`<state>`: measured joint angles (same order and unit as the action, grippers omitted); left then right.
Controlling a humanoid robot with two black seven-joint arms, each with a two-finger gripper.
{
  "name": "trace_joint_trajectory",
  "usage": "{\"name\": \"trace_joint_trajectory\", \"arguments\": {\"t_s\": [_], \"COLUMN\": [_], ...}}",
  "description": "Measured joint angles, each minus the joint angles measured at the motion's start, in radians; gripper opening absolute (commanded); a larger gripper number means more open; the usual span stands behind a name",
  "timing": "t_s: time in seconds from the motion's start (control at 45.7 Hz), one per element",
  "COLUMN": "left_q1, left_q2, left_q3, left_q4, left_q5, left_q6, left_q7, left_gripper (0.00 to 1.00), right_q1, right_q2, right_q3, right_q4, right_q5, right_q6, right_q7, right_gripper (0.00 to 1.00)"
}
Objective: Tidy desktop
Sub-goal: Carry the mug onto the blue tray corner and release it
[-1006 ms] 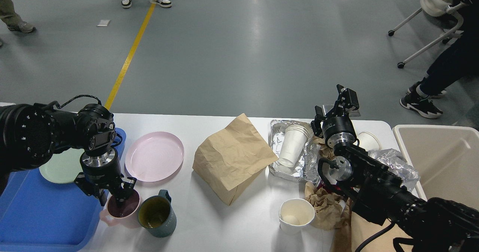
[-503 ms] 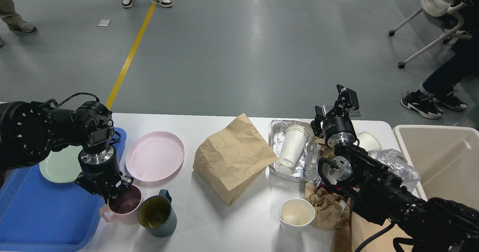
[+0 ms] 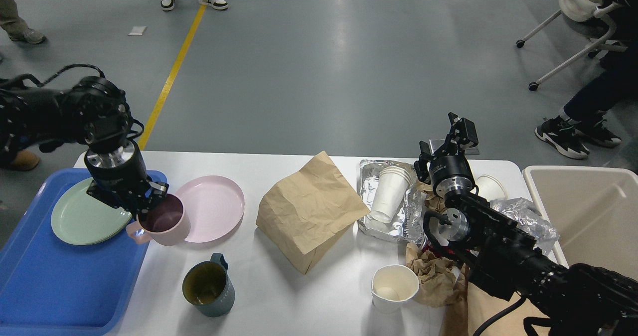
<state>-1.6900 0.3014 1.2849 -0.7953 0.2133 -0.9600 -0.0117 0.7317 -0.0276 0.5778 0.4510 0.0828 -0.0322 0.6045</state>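
Note:
The white desktop [image 3: 279,301] holds dishes and litter. My left gripper [image 3: 148,205] is shut on the rim of a pink mug [image 3: 167,222] and holds it in the air, tilted, over the gap between the blue tray [image 3: 45,286] and the pink plate [image 3: 214,204]. A dark teal mug [image 3: 208,285] stands on the table in front of it. My right gripper [image 3: 448,139] is open and empty above the table's far right, to the right of a foil tray [image 3: 413,216] that holds stacked white paper cups [image 3: 391,191].
A green plate [image 3: 82,219] lies on the blue tray. A brown paper bag [image 3: 309,211] lies mid-table. A white paper cup [image 3: 395,287], crumpled brown paper [image 3: 436,273] and crumpled clear plastic [image 3: 528,219] lie near my right arm. A beige bin [image 3: 588,216] stands at the right.
My left gripper has closed on the pink mug and lifted it up and back, away from the teal mug. The right arm has not moved.

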Motion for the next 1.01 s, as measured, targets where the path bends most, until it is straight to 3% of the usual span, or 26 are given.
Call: {"name": "trace_joint_trajectory", "arguments": {"t_s": [0.197, 0.35, 0.481, 0.766, 1.006], "left_q1": [-0.158, -0.168, -0.082, 0.214, 0.353], "left_q2": [0.149, 0.187, 0.256, 0.380, 0.416], "left_q3": [0.016, 0.033, 0.023, -0.062, -0.084], "left_q4": [-0.064, -0.068, -0.023, 0.209, 0.302], "left_q5": [0.005, 0.007, 0.008, -0.002, -0.006], "left_q6": [0.000, 0.000, 0.000, 0.000, 0.000], "left_q7": [0.007, 0.016, 0.016, 0.013, 0.003], "left_gripper": [0.00, 0.00, 0.00, 0.00, 0.00], "right_q1": [0.000, 0.000, 0.000, 0.000, 0.000], "right_q2": [0.000, 0.000, 0.000, 0.000, 0.000], "right_q3": [0.000, 0.000, 0.000, 0.000, 0.000], "right_q4": [0.000, 0.000, 0.000, 0.000, 0.000], "right_q5": [0.000, 0.000, 0.000, 0.000, 0.000], "right_q6": [0.000, 0.000, 0.000, 0.000, 0.000], "right_q7": [0.000, 0.000, 0.000, 0.000, 0.000], "right_gripper": [1.00, 1.00, 1.00, 1.00, 1.00]}}
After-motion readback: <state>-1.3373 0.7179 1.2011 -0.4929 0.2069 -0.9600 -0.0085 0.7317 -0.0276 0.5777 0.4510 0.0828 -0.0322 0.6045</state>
